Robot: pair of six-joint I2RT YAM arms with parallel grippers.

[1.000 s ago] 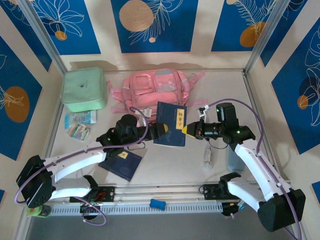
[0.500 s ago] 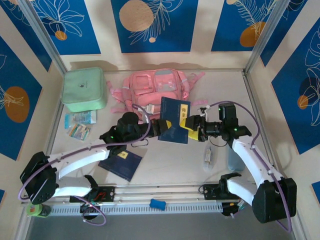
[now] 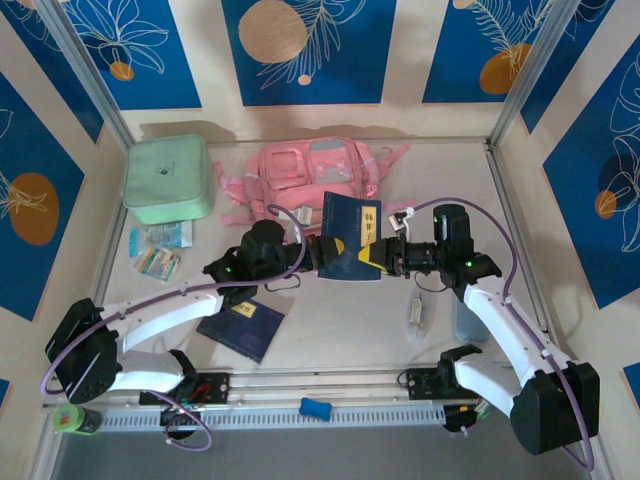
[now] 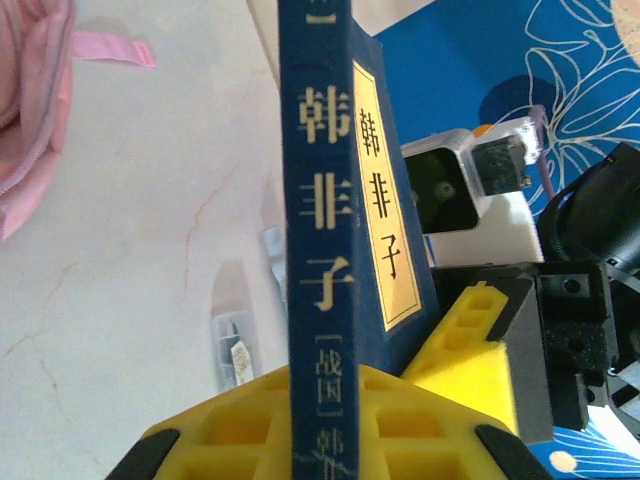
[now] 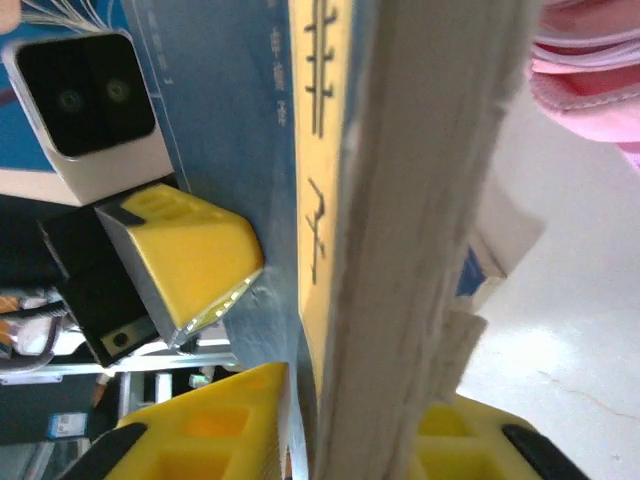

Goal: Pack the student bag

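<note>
The student bag (image 3: pixel 305 172) lies flat at the far side of the table (image 3: pixel 340 320), front pockets facing up. The mint green zip case (image 3: pixel 167 178) is just beside it on the left. In front of the bag, both arms hold one dark blue book (image 3: pixel 350 238) with a yellow title label, lifted off the table. The left gripper (image 3: pixel 318 256) is closed on the spine side, and its yellow fingers (image 4: pixel 230 420) press on both covers. The right gripper (image 3: pixel 373 256) is closed on the opposite side, where the page edges are. A second blue book (image 3: pixel 242 326) rests on the table near the left arm.

I judge that the bag will handle as a soft and light thing. The fabric folds and gives no support, and the bag may slide on the smooth table when something is pushed in. A good place to take hold is the rim of the main opening or a pink strap, not the flat panels. I cannot tell whether the main zip is open
</note>
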